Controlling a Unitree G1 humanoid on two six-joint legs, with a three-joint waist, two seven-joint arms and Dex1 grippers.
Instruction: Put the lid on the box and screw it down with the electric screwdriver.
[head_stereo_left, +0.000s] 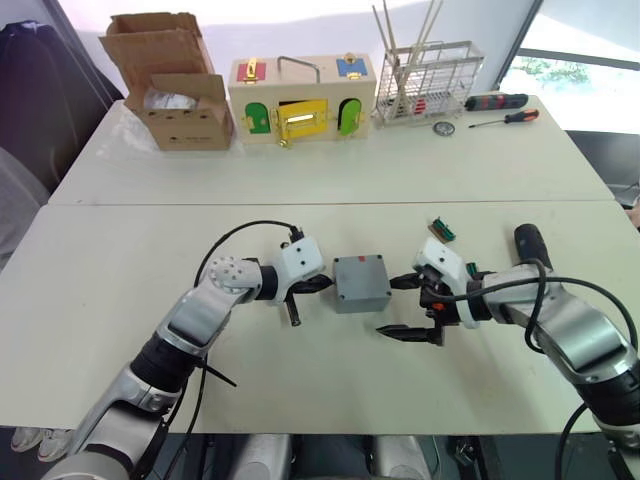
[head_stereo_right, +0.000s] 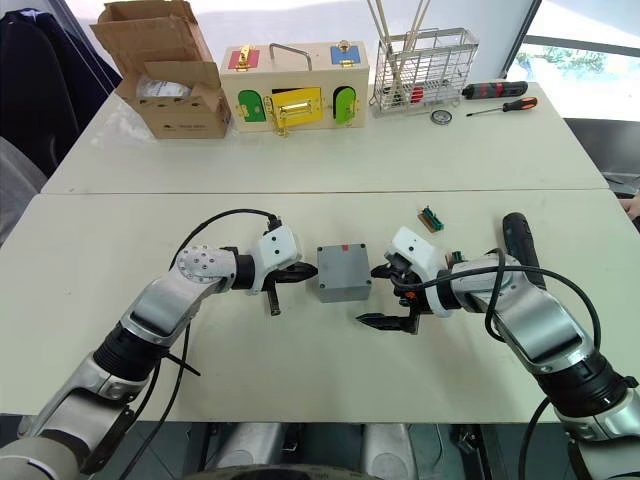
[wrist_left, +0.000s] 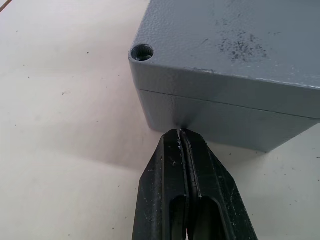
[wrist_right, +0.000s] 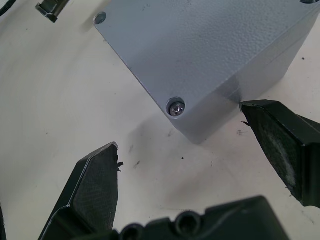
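Note:
The grey box (wrist_left: 225, 120) stands mid-table with the lid (head_stereo_left: 360, 278) sitting on it; a seam shows between them. One lid corner holds a screw (wrist_right: 175, 107), and another corner hole (wrist_left: 142, 51) is empty. My left gripper (head_stereo_left: 322, 284) is shut and empty, its tip touching the box's left wall just under the seam. To the right of the box, my right gripper (head_stereo_left: 402, 308) is open, with one fingertip (wrist_right: 260, 117) near the box's corner. The black electric screwdriver (head_stereo_left: 530, 245) lies on the table behind my right forearm.
A small green connector (head_stereo_left: 442, 229) lies behind the right gripper. At the far edge stand a cardboard carton (head_stereo_left: 175, 85), a wooden latch box (head_stereo_left: 300, 100) and a wire rack (head_stereo_left: 428, 80). A manual screwdriver and a thick black-and-red tool lie at the far right.

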